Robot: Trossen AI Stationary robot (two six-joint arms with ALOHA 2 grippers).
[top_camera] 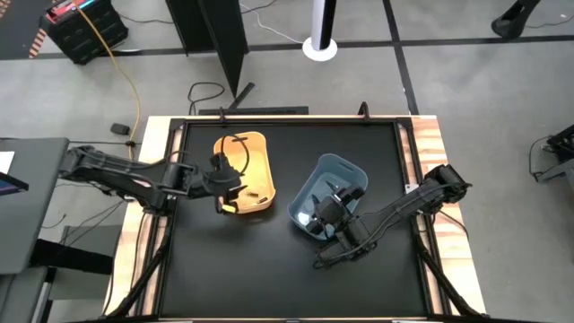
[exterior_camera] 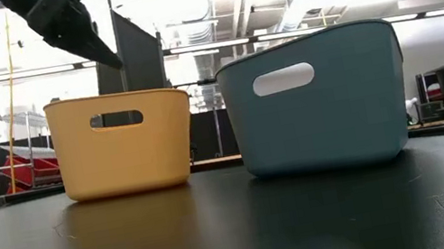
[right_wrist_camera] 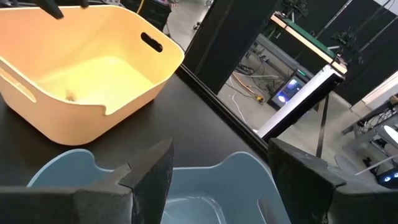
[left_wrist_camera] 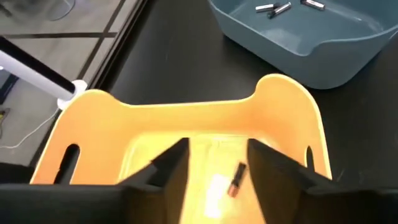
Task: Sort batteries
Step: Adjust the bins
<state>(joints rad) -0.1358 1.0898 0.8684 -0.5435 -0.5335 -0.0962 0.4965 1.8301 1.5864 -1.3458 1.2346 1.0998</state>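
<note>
1. Sorting looks nearly finished, I judge: pale batteries (left_wrist_camera: pixel 273 8) lie in the blue bin (top_camera: pixel 327 202), a dark battery (left_wrist_camera: pixel 236 180) lies in the yellow bin (top_camera: pixel 244 172), and I see none loose on the desk (top_camera: pixel 233 269).
2. My left hand (left_wrist_camera: pixel 217 177) hovers over the yellow bin, fingers apart, holding nothing.
3. My right hand (right_wrist_camera: pixel 217 180) hangs above the blue bin, open and empty.
4. The bins stand near each other, not touching; bare desk surrounds them.

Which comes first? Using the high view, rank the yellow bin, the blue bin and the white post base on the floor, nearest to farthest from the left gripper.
From the left gripper:
1. Yellow bin, directly under it.
2. Blue bin, to the right.
3. White post base, beyond the table's far edge.
</note>
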